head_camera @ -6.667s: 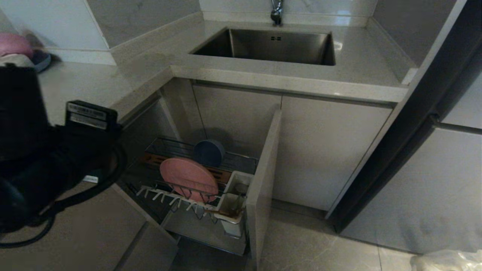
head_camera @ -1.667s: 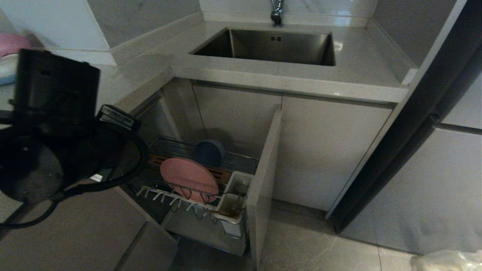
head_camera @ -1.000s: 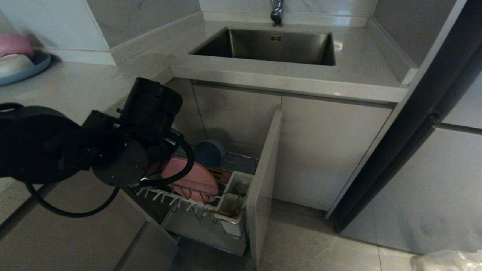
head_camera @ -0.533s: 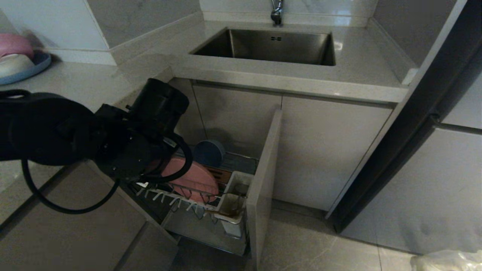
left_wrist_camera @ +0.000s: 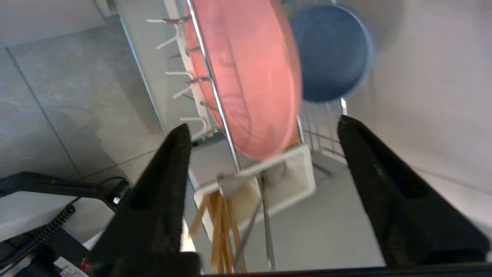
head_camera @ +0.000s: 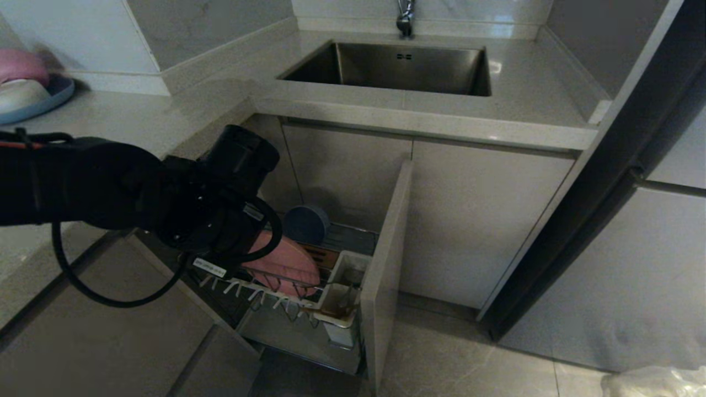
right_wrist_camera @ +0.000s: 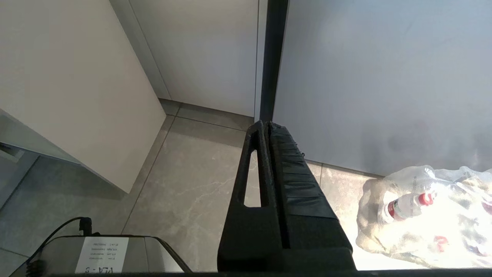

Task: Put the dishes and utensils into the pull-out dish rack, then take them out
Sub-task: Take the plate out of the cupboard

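Steel sink (head_camera: 408, 69) set in pale countertop (head_camera: 529, 82), faucet (head_camera: 405, 16) behind, clear bag of bottles (right_wrist_camera: 426, 215) on grey floor tiles (right_wrist_camera: 192, 184)

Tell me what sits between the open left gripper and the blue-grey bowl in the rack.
The salmon-pink round plate, standing on edge in the chrome wire rack, lies between the left gripper and the blue-grey bowl; the left wrist view shows it.

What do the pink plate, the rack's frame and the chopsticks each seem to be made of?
Pink plate: probably matte plastic or glazed ceramic; even salmon colour, little glare. Dish rack frame: chrome-look metal wire, thin and shiny. Chopsticks: likely wood or bamboo, light brown and dull.
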